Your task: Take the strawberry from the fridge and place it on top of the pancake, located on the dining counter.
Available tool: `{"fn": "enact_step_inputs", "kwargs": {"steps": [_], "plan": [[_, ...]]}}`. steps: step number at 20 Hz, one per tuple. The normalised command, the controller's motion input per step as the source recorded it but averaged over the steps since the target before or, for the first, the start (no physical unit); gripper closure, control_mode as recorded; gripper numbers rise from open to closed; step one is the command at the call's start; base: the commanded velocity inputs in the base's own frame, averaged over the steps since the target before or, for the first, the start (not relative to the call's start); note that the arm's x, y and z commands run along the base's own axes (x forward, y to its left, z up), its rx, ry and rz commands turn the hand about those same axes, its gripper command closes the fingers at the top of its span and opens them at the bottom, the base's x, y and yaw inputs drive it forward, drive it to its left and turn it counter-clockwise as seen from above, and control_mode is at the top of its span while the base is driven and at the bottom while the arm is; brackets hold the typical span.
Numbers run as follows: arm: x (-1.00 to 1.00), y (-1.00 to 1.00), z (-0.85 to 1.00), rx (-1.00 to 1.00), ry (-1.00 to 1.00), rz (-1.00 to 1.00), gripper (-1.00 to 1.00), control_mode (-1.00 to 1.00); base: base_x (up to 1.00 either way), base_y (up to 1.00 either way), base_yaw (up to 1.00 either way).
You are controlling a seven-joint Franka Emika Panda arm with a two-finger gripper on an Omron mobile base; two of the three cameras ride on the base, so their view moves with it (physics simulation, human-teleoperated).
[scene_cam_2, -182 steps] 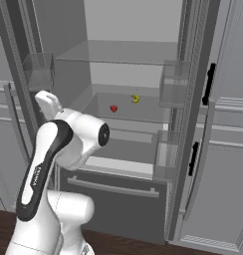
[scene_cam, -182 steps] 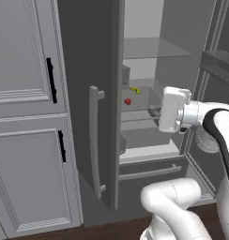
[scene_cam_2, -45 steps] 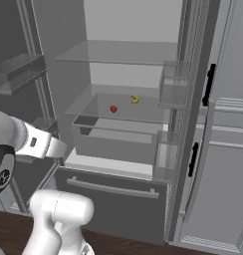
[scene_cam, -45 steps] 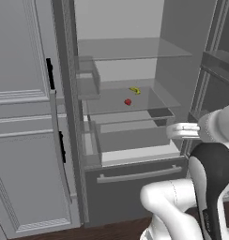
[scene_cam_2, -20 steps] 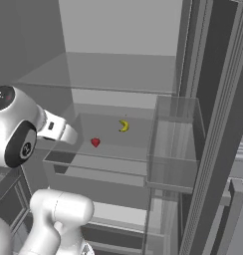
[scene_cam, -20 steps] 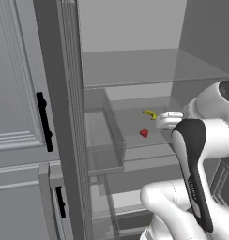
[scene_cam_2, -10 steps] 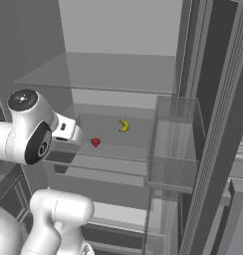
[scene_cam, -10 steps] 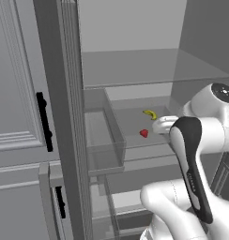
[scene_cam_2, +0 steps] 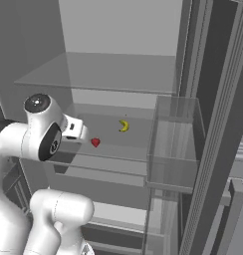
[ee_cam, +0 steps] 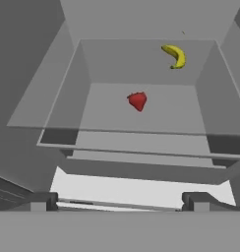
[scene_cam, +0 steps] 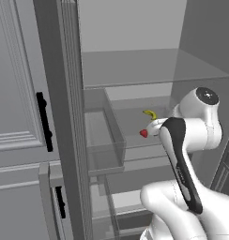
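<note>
closer than a second ago, open two-finger gripper [ee_cam: 119, 201] faces tiny red strawberry [ee_cam: 137, 101] on pale fridge shelf [ee_cam: 156, 142] — nothing grasped yet.

Base driven right up to the open fridge [scene_cam: 64, 117], both doors swung wide. Arm already raised to about shelf height, hand edging in toward the strawberry [ee_cam: 137, 101], jaws wide apart, berry untouched.
</note>
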Motion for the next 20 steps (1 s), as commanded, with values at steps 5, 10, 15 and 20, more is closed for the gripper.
{"fn": "enact_step_inputs", "kwargs": {"steps": [5, 10, 15, 20], "plan": [[0.50, -0.02, -0.36, -0.02, 0.01, 0.00, -1.00, -1.00, 0.00, 0.00, 0.00], [0.56, 0.00, -0.36, 0.00, 0.01, 0.00, -1.00, -1.00, 0.00, 0.00, 0.00], [0.55, 0.00, -0.29, 0.00, 0.06, 0.00, -1.00, -1.00, 0.00, 0.00, 0.00], [0.48, -0.09, -0.24, 0.00, 0.06, 0.00, -1.00, -1.00, 0.00, 0.00, 0.00]]}}
